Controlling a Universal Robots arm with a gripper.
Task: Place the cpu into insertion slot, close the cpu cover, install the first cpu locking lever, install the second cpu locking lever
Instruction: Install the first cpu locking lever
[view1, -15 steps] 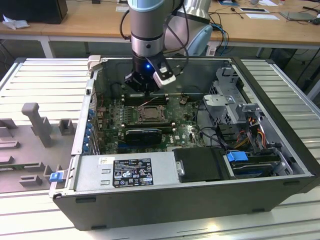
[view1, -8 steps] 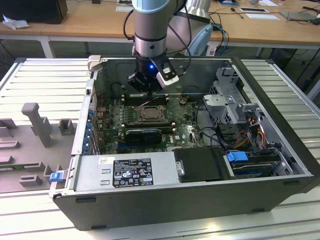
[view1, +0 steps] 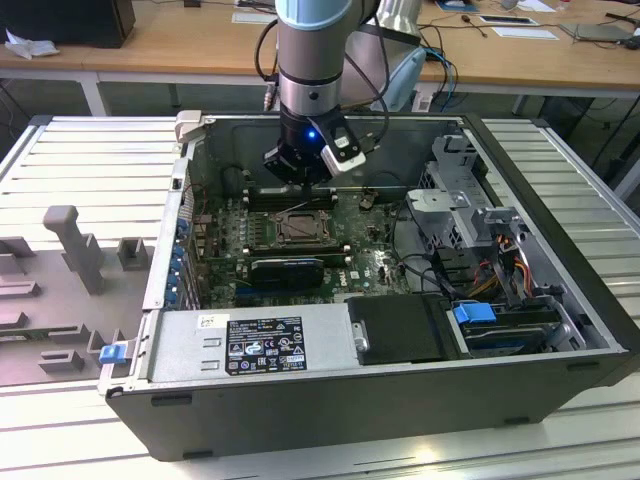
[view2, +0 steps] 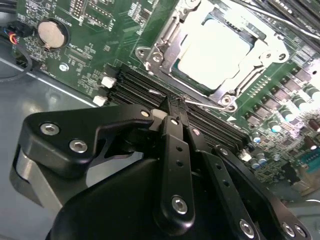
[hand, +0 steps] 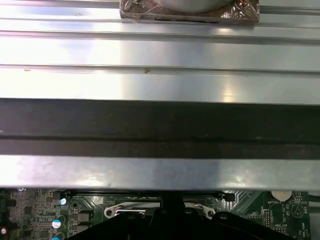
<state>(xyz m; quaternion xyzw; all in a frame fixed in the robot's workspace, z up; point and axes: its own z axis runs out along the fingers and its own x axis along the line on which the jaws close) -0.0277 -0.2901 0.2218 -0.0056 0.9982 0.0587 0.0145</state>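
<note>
The cpu (view2: 212, 52) lies flat in the insertion slot (view1: 300, 228), its silvery top showing through the window of the cpu cover (view2: 250, 75), which is down over it. My gripper (view2: 175, 106) is shut, its black fingertips together at the slot's edge beside the memory slots. They touch a thin wire locking lever (view2: 205, 104) that runs along that edge. In the exterior view the gripper (view1: 298, 180) hangs low over the far side of the slot. The first wrist view shows the gripper (hand: 172, 207) just above the board, with the lever (hand: 125, 212) beside it.
The green motherboard (view1: 230, 225) sits inside an open computer case (view1: 300, 400). Black memory slots (view2: 135, 87) run right under the fingers. A round coin battery (view2: 51, 32) is on the board. Drive cages and cables (view1: 480, 250) fill the exterior view's right.
</note>
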